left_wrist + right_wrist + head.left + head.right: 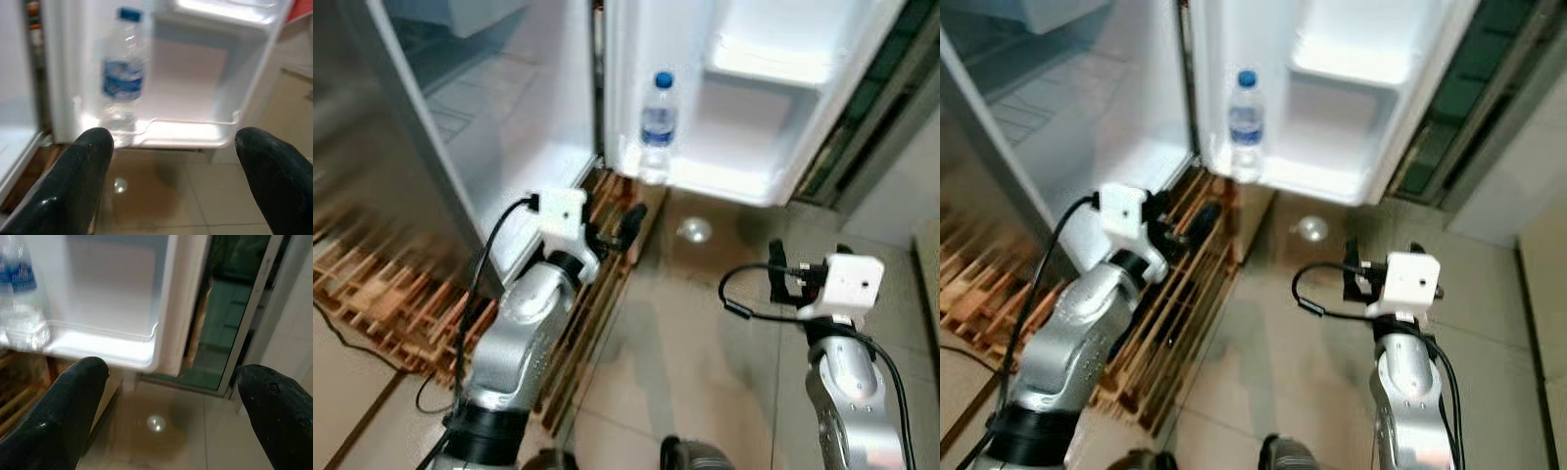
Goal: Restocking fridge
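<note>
Now, from the left eye, the fridge door (773,108) stands swung open, and a water bottle (657,125) with a blue cap stands upright at the near-left end of the lowest door shelf (724,176), close to the hinge side. Left of it, the fridge's interior floor (524,137) shows pale and bare. Down low, the left gripper (612,227) is raised toward the fridge's bottom edge, over a slatted wooden pallet (401,294) that runs under the fridge. The right gripper (808,262) hangs over the tiled floor (685,343), near the outer corner of the door, and a bright light spot (693,230) glints on the tiles between the two arms. Over to the right eye: same scene, but the pallet's slats read more clearly beside the left arm, and more of the dark green-framed wall panel (1449,108) behind the door shows. Left wrist view next, and this is the close look: the left jaws are spread wide with nothing between them, one finger (73,186) on either side of the frame, and the bottle stands straight ahead past them, blue label plain, its base behind the shelf's clear lip. Right wrist view: right jaws also wide apart and holding nothing, one finger (63,416) in front of the shelf's outer end; the bottle sits at the picture's edge, and the green-framed panel sits beyond the door's edge.
</note>
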Robot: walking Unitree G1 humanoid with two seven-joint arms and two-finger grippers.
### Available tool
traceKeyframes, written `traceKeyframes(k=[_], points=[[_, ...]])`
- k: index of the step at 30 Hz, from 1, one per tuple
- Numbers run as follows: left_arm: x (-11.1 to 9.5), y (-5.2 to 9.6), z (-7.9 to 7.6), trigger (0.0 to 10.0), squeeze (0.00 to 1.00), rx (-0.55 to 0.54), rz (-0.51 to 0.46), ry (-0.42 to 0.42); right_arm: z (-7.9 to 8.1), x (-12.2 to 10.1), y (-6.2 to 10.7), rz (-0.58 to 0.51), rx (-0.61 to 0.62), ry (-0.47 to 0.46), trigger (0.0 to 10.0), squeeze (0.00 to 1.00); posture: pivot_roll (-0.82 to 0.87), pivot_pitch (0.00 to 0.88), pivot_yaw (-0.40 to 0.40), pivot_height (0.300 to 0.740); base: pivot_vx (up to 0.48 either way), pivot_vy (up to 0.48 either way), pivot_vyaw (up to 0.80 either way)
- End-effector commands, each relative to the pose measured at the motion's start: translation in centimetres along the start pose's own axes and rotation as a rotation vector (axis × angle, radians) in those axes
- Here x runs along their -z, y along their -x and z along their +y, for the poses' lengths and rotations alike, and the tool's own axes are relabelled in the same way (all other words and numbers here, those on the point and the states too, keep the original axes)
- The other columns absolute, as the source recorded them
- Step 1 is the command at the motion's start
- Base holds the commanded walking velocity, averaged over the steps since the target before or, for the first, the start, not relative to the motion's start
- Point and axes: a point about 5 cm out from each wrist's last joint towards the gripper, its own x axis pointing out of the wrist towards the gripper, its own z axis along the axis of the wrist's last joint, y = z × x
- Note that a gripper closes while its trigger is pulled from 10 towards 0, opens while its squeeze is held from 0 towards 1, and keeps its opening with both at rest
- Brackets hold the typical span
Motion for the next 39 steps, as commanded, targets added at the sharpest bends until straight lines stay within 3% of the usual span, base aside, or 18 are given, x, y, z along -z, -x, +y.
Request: traceKeyframes(k=[1, 16, 19, 24, 33, 39], points=[[-0.4, -0.4, -0.3, 10.0, 0.00, 0.026, -0.018, -0.017, 0.0, 0.0, -0.2, 0.007, -0.006, 0.004, 10.0, 0.18, -0.18, 0.021, 0.027, 0.740, 0.480, 0.000, 0.00], [-0.3, -1.4, -0.7, 10.0, 0.00, 0.052, -0.041, -0.005, 0.4, 0.0, -0.7, 0.017, -0.035, 0.007, 10.0, 0.18, -0.19, 0.015, 0.024, 0.740, 0.480, 0.000, 0.00], [-0.6, -1.4, -1.1, 10.0, 0.00, 0.079, -0.067, -0.038, 0.6, 0.2, -0.8, 0.030, -0.044, 0.006, 10.0, 0.18, -0.19, 0.017, 0.024, 0.740, 0.480, 0.000, 0.00], [-0.5, -1.5, -1.4, 10.0, 0.00, 0.099, -0.050, -0.057, 0.6, 0.1, -0.6, 0.019, -0.045, -0.004, 10.0, 0.19, -0.19, 0.021, 0.025, 0.740, 0.000, 0.000, -0.65], [-0.7, -1.8, -1.9, 10.0, 0.00, 0.133, -0.054, -0.039, 0.8, 0.1, -0.6, 0.016, -0.054, -0.007, 10.0, 0.19, -0.19, 0.024, 0.027, 0.740, 0.000, 0.000, 0.00], [-0.4, -1.7, -3.2, 10.0, 0.00, 0.241, -0.001, -0.019, 0.6, 0.4, -0.4, 0.028, -0.037, -0.006, 10.0, 0.18, -0.20, 0.023, 0.034, 0.740, 0.000, 0.000, 0.00]])
